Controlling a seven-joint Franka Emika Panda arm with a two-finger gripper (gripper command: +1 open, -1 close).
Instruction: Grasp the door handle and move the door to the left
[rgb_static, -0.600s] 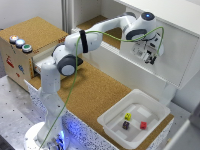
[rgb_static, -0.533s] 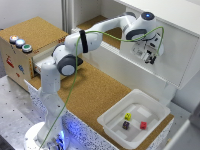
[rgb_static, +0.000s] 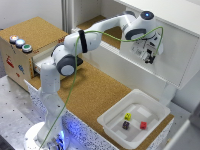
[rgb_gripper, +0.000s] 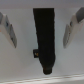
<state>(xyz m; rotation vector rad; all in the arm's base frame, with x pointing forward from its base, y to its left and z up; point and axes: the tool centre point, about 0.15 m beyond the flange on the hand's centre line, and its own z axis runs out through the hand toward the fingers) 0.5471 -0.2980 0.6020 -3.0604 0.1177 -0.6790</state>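
Observation:
My gripper (rgb_static: 148, 56) is up against the face of the white door (rgb_static: 177, 62) of the cabinet, on the exterior view's right. The wrist view shows the door handle (rgb_gripper: 44, 37) as a short dark bar projecting from the pale panel. It lies in the gap of my open gripper (rgb_gripper: 42, 29). One finger (rgb_gripper: 8, 27) stands on each side of it, and neither touches it. In the exterior view the gripper hides the handle.
A white tray (rgb_static: 114, 121) holding small coloured blocks sits near the front corner of the cork table (rgb_static: 95, 90). A wooden drawer box (rgb_static: 15, 60) with coloured buttons on top stands at the exterior view's left. The arm spans the table toward the cabinet.

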